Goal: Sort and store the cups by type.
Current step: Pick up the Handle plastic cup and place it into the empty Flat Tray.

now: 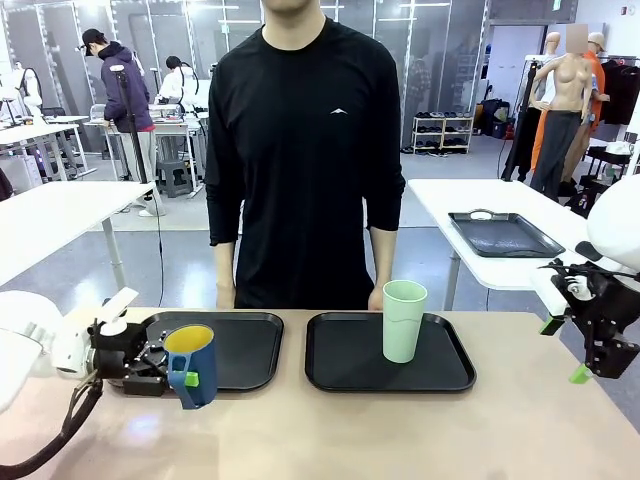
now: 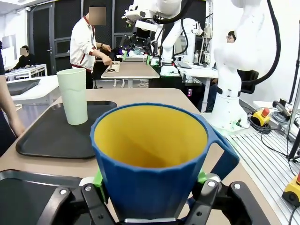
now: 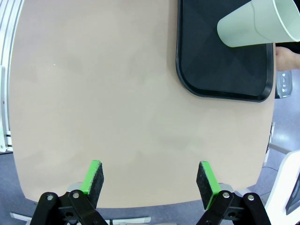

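currently: left gripper [image 1: 172, 378] jaws clamped on blue mug [image 1: 192, 365], held above left tray [image 1: 250, 345]; green tumbler [image 1: 404, 320] upright on right tray [image 1: 345, 375]. right gripper [image 1: 575, 350] jaws open, empty. next: lower mug onto left tray, release.

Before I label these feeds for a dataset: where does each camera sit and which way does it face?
Front: between the arms, facing the person across the table; left gripper holds the blue mug.
Left wrist: behind the mug, looking over the table.
Right wrist: above the table, looking down past the open right gripper.
All three show the green tumbler.
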Controlling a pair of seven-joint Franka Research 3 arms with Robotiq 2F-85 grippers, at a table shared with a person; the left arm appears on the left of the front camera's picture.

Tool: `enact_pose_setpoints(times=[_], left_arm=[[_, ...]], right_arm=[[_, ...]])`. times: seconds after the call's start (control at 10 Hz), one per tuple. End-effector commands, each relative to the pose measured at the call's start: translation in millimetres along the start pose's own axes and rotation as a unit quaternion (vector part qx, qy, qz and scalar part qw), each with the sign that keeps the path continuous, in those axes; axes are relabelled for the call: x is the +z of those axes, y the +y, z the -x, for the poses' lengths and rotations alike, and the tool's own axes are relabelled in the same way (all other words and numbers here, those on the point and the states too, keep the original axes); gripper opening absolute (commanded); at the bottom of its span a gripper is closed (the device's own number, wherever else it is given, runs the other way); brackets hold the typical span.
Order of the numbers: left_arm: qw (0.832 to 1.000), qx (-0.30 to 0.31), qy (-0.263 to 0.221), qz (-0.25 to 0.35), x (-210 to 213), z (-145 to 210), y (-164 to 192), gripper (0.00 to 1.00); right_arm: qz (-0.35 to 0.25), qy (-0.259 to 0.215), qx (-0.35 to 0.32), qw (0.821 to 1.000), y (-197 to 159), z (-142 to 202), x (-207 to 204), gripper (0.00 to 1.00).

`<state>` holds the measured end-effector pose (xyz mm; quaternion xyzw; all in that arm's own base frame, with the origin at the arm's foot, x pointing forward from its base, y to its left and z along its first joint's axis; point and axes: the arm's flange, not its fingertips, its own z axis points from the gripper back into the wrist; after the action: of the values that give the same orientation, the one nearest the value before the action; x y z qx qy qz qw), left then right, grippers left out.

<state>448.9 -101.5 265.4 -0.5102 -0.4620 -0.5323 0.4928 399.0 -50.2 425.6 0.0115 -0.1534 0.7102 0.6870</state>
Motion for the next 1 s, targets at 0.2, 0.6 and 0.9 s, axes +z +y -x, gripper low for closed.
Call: enact_pose_setpoints(times=[0.2, 0.6, 0.9], left_arm=[[1.0, 0.0, 0.0, 0.0, 0.0, 0.0, 0.0, 0.43], [1.0, 0.001, 0.003, 0.005, 0.2, 1.1, -1.1, 0.77], [0.998, -0.025, -0.003, -0.051, 15.4, 7.9, 40.0, 0.77]], right_arm=[[0.002, 0.006, -0.003, 1.0, -1.9, 0.3, -0.9, 1.0], [0.002, 0.006, -0.003, 1.0, -1.9, 0.3, -0.9, 1.0], [0.002, 0.006, -0.003, 1.0, -1.9, 0.3, -0.9, 1.0]])
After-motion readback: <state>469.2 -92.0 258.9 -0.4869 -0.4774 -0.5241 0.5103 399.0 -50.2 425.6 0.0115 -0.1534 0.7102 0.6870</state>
